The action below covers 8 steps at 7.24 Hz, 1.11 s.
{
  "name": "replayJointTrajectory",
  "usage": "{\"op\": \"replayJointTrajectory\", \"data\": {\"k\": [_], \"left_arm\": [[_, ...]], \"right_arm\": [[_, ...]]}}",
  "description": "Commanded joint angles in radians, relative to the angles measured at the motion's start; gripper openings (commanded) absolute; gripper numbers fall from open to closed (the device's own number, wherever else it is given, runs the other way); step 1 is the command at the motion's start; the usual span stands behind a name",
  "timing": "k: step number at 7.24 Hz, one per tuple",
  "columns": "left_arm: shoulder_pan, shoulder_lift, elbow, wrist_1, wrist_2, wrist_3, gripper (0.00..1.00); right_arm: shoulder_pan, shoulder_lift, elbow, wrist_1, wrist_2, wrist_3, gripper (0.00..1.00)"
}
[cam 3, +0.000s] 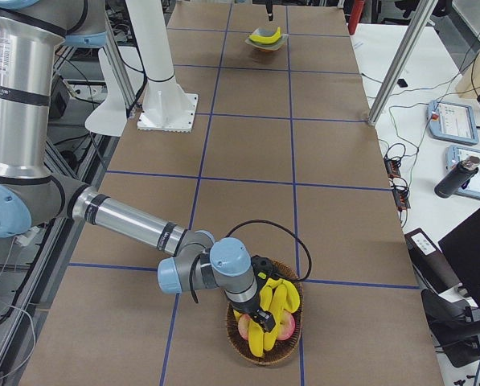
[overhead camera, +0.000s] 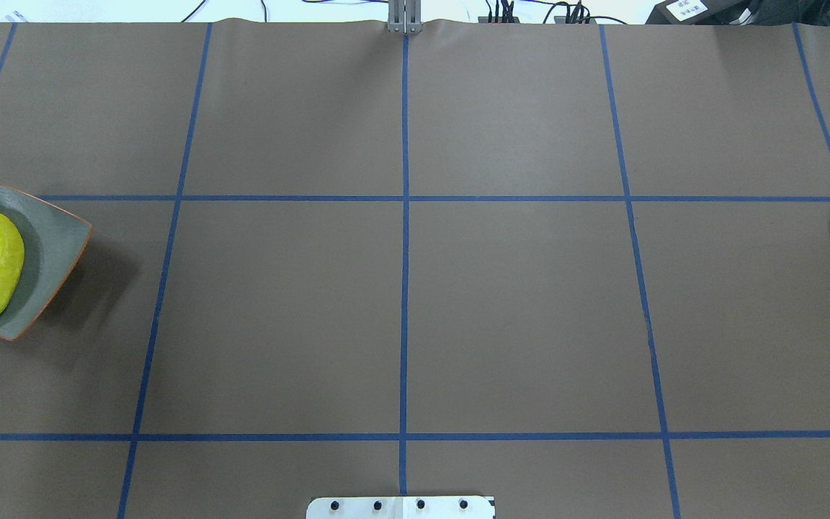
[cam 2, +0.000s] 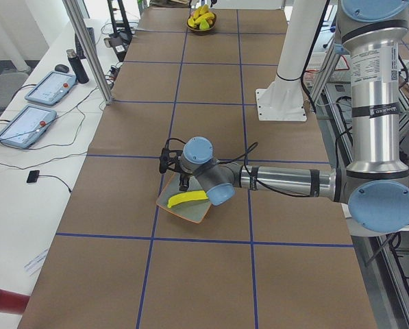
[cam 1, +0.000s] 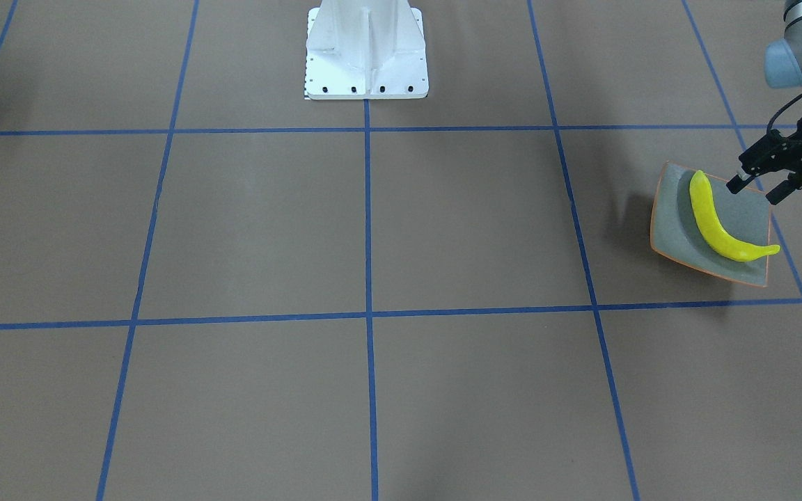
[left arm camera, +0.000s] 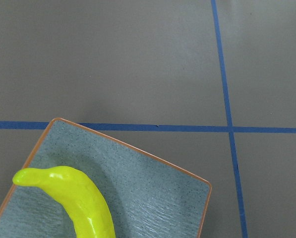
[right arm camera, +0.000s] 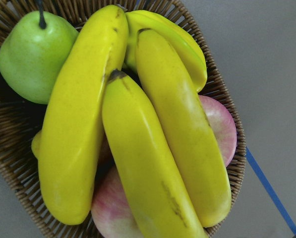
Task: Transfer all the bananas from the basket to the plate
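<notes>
One yellow banana (cam 1: 718,223) lies curved across the grey-green plate (cam 1: 672,223) with its orange rim, also seen in the overhead view as banana (overhead camera: 1,263) on plate (overhead camera: 55,238). My left gripper (cam 1: 756,189) hovers open and empty over the plate's rim, just beside the banana's stem end. Several more bananas (right arm camera: 143,163) lie piled in the wicker basket (right arm camera: 222,99) at the table's other end. The right gripper (cam 3: 264,310) sits low over that basket among the bananas; whether it is open or shut I cannot tell.
A green pear (right arm camera: 33,59) and pink apples (right arm camera: 219,129) share the basket. The white robot base (cam 1: 366,52) stands at mid table edge. Blue tape lines grid the brown table. A side bench holds tablets (cam 2: 50,88) and a bottle (cam 2: 79,65).
</notes>
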Motion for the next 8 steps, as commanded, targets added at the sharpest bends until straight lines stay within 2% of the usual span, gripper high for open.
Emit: {"op": "replayJointTrajectory", "data": {"k": [1, 4, 8], "left_arm": [[-0.001, 0.003, -0.001, -0.008, 0.0, 0.0, 1.0], [-0.001, 0.003, 0.001, -0.008, 0.0, -0.002, 1.0], [-0.001, 0.003, 0.001, -0.008, 0.0, -0.002, 1.0]], "right_arm": [[-0.045, 0.003, -0.001, 0.039, -0.019, 0.061, 0.91], [-0.064, 0.003, -0.006, 0.059, -0.094, 0.055, 0.89], [-0.094, 0.005, -0.024, 0.084, -0.101, 0.064, 0.85]]}}
